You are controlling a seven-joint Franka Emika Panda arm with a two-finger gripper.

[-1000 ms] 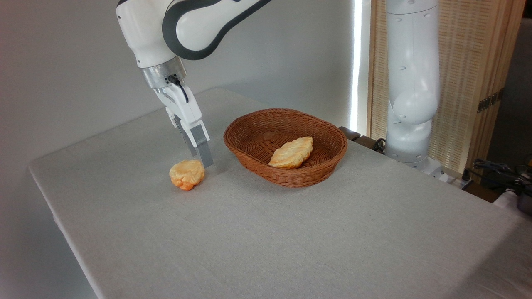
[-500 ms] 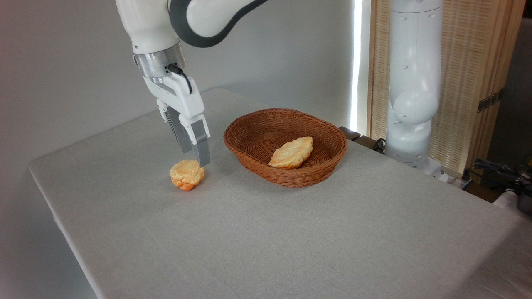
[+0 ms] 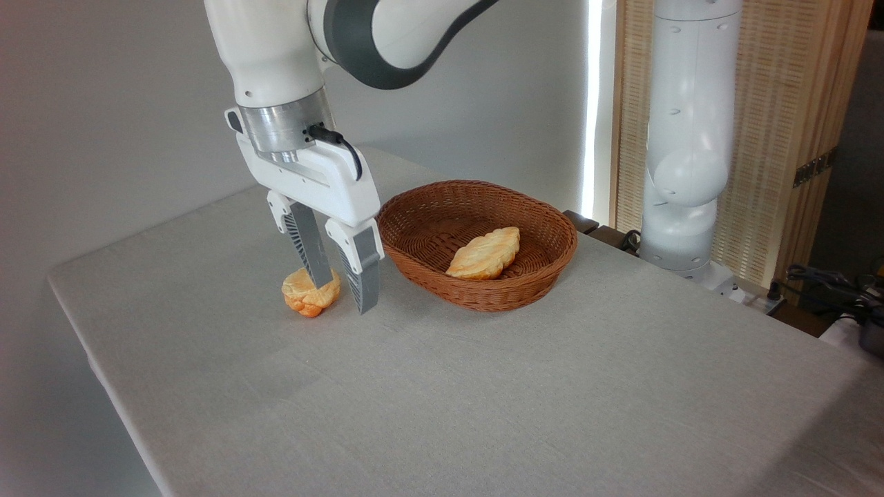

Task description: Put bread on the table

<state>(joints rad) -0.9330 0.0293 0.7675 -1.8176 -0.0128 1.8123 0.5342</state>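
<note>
We see the bread [image 3: 309, 293] lying on the grey counter [image 3: 483, 386], just to the left of the wicker basket [image 3: 476, 241] and clear of its rim. It is a small round bun, golden on top with an orange underside showing at the bottom edge.

The hand [image 3: 344, 293] hangs over the bun from above, pointing down, its two fingers spread apart with a clear gap between them. The left finger [image 3: 311, 252] crosses in front of the bun's upper right part, and the right finger [image 3: 364, 273] shows just beside the bun on the basket side. The right finger does not touch the bun, and the left finger does not touch the cloth. From this angle we cannot tell whether the left finger touches the bun or the right finger touches the cloth, or how high the tips sit. Nothing is pinched between them.

Inside the basket lies a longer leaf-shaped pastry [image 3: 485, 252], resting on the basket floor toward the right. The white arm [image 3: 276, 62] rises from the hand out of the top of the picture, and its upright base column [image 3: 684, 138] stands behind the counter at the right, by a wooden slatted panel [image 3: 780, 103].
</note>
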